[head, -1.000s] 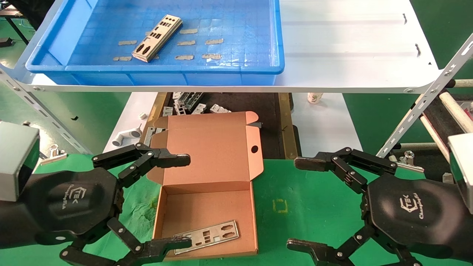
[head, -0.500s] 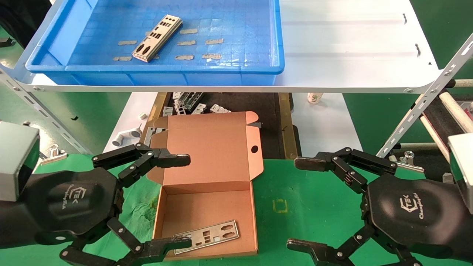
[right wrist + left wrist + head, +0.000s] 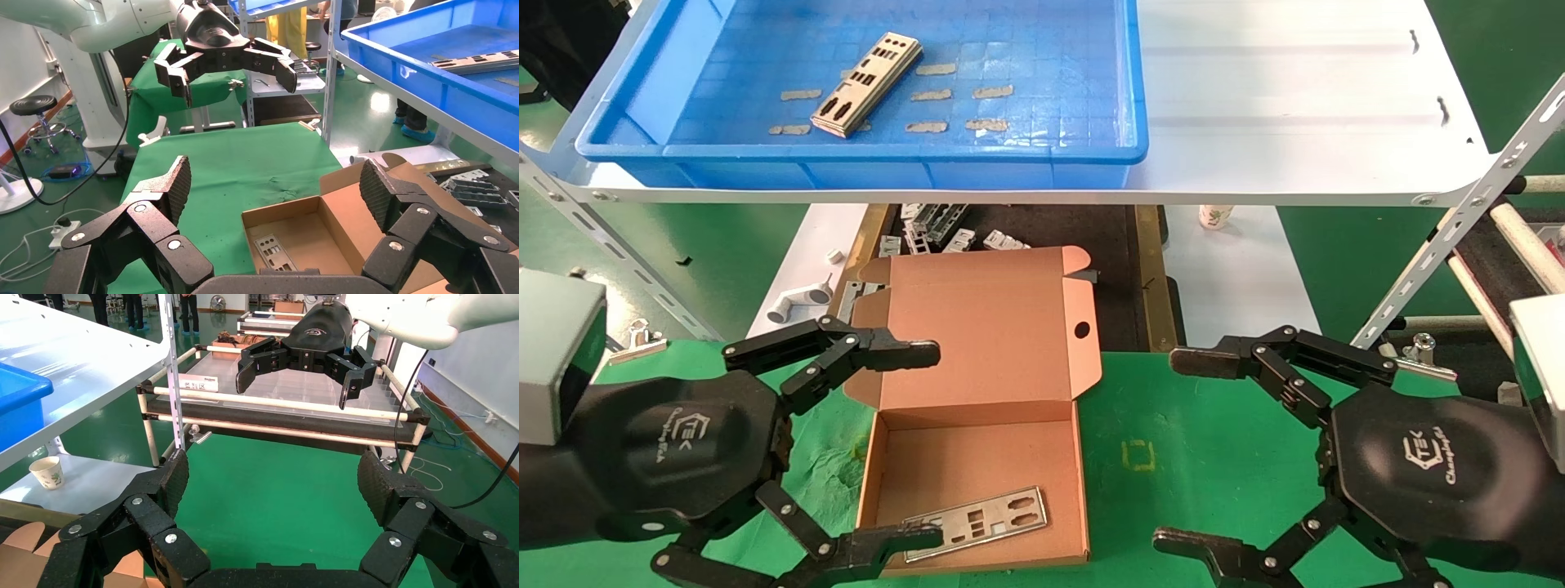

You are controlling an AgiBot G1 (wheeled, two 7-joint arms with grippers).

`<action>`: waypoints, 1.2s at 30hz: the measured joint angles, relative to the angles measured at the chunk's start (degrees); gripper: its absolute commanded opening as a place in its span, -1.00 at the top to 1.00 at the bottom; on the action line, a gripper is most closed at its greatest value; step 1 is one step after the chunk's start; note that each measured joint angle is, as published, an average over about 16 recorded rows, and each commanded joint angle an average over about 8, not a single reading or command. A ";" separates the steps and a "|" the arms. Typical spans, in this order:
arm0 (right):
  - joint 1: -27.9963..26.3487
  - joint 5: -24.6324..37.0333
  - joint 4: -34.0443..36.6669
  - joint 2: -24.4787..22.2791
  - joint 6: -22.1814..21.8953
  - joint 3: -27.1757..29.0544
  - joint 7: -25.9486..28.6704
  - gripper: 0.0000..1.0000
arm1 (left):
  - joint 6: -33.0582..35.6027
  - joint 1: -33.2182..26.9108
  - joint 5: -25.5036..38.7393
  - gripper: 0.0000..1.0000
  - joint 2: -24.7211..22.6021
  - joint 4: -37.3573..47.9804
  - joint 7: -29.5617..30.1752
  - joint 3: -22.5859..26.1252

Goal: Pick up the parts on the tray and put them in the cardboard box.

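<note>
The blue tray (image 3: 887, 155) sits on the upper shelf and holds silver-grey punched parts (image 3: 868, 82) lying at an angle on its gridded floor. Below it, the cardboard box (image 3: 964, 465) stands open on the green cloth with its lid folded back. One plate (image 3: 977, 521) lies flat near the box's front wall. My left gripper (image 3: 932, 445) hovers open at the box's left side, holding nothing. My right gripper (image 3: 1171, 449) hangs open over the cloth to the right of the box, also empty. In the right wrist view the box (image 3: 361, 226) and its plate (image 3: 272, 251) show between the open fingers.
Tan tape strips (image 3: 960, 92) dot the tray floor. The white shelf sheet (image 3: 1295, 122) overhangs the table. Under it lie small grey brackets (image 3: 944, 229), a paper cup (image 3: 1215, 216) and a white fitting (image 3: 797, 304). A slanted metal strut (image 3: 1459, 220) stands at the right.
</note>
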State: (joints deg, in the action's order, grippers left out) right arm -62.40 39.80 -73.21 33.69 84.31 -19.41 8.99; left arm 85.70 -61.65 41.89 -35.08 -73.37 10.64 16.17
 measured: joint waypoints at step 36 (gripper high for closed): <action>0.00 0.00 0.00 0.00 0.00 0.00 0.00 -1.00 | 0.00 0.00 0.00 -1.00 0.00 0.00 0.00 0.00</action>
State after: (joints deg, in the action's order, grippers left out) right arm -62.40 39.80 -73.21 33.69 84.31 -19.41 8.99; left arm 85.70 -61.65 41.89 -35.08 -73.37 10.64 16.17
